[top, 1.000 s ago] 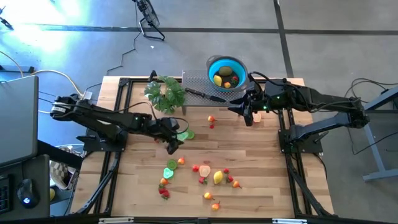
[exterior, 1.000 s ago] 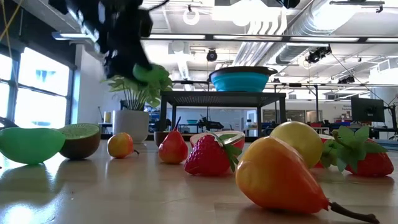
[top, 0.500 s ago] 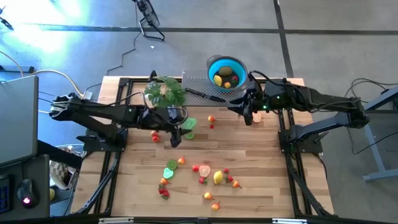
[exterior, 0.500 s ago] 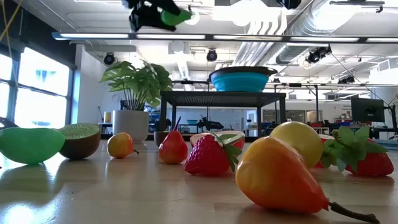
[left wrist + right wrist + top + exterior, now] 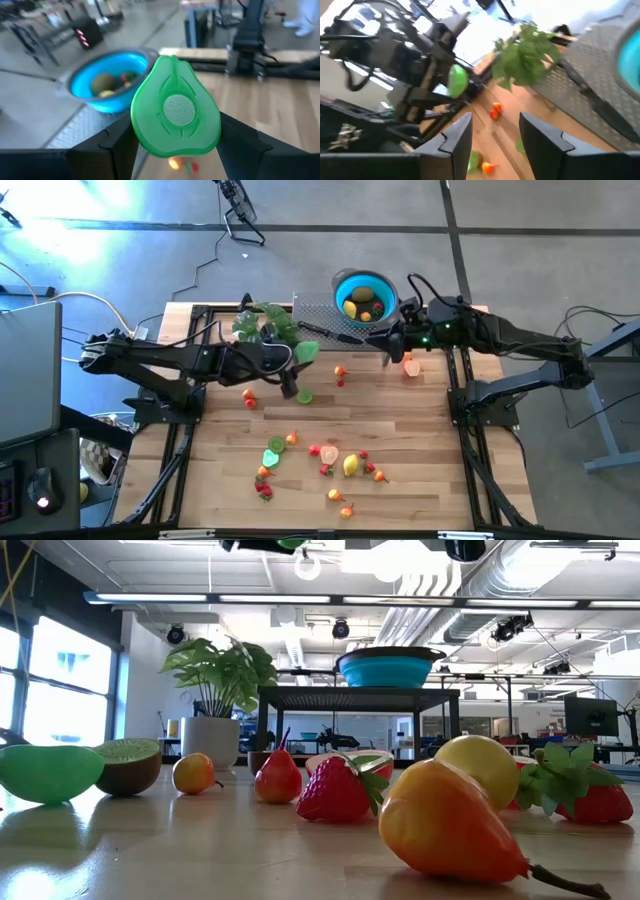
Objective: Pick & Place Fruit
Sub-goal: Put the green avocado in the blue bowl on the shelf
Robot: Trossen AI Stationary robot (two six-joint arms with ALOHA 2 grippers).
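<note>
We have the left tool (image 5: 172, 150) clamped on a green pear-shaped toy half (image 5: 175, 112), flat cut face toward the wrist camera, carried above the table. The blue bowl (image 5: 107, 85), ahead of this tool and on the raised mesh shelf (image 5: 320, 315), already holds a kiwi and small yellow and red pieces. Our judgement: carry the half until it is well over the bowl's rim before letting go, and keep it high enough to pass the shelf edge and the leafy plant (image 5: 265, 325) just beside the tool's path.

The right tool (image 5: 492, 145) hangs near the bowl on its other side, fingers apart with nothing between them. We should keep the two arms from crowding over the bowl.

The wooden table (image 5: 420, 470) carries loose fruit well behind the left tool: a lemon (image 5: 350, 465), strawberries (image 5: 264, 491), a lime half (image 5: 271, 457). In the low view, the room shows ducts and ceiling lights.
</note>
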